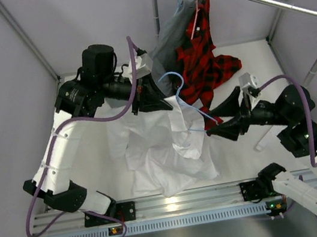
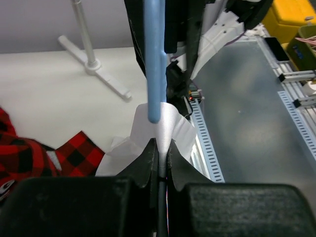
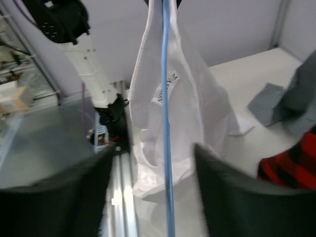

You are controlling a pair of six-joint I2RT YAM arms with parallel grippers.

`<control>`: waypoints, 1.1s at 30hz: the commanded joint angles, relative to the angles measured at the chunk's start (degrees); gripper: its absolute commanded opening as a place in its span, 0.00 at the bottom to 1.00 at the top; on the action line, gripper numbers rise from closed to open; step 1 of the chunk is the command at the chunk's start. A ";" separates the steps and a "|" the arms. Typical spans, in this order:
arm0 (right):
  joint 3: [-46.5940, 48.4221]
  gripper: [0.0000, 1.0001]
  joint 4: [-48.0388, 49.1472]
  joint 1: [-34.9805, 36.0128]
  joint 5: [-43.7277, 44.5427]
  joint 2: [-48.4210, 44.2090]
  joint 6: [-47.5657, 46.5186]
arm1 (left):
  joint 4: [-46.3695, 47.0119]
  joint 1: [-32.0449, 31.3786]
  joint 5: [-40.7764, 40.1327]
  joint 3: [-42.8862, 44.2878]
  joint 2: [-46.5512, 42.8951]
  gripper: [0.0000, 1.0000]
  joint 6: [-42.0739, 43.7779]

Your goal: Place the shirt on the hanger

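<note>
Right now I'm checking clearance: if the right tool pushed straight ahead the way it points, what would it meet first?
Probably the thin light-blue hanger, whose bar runs upright between the open fingers of the right tool; the wrinkled white fabric shirt hangs just behind it. Depth is unclear.

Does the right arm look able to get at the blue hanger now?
Probably yes: the right end effector is open and the hanger runs between its fingers; only the shirt hangs behind it.
</note>
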 commanded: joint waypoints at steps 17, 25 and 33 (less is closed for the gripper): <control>-13.18 0.66 -2.91 0.18 34.01 -12.36 59.78 | 21.25 -0.48 -38.57 -20.43 -19.90 0.00 -23.65; -13.18 0.63 -0.55 11.50 43.57 -2.59 61.11 | 31.27 -0.74 -43.39 -27.92 -22.89 0.00 -31.74; -15.99 0.54 5.16 25.58 55.72 4.18 61.63 | 32.33 -1.18 -44.46 -28.27 -22.63 0.00 -32.54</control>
